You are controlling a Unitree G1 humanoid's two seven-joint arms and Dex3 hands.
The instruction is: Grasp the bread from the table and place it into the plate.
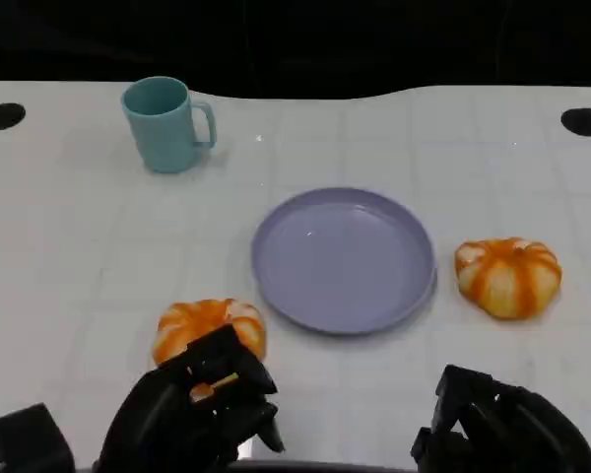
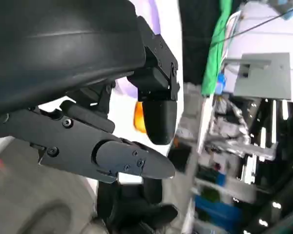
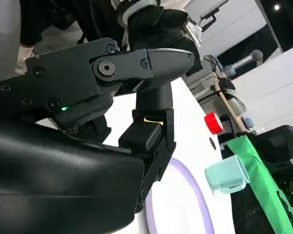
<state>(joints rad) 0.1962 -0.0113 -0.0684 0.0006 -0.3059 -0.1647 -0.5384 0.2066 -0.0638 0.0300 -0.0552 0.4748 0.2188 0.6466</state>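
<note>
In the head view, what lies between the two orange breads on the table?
The purple plate lies between the left bread and the right bread, with strips of bare white table on either side. The head view shows this.

A glossy white table [image 1: 79, 246] with faint grid lines carries black round holes [image 1: 3, 116] at its far corners, against darkness beyond. Elsewhere, a bright green cloth [image 2: 219, 44] hangs beside a grey metal cabinet [image 2: 261, 75].

Plate [image 1: 344, 260] is placed mid-table [image 1: 69, 246]. One bread [image 1: 210, 327] lies to its near left, another bread [image 1: 508, 277] to its right; cup [image 1: 165, 124] is set behind, far left.
</note>
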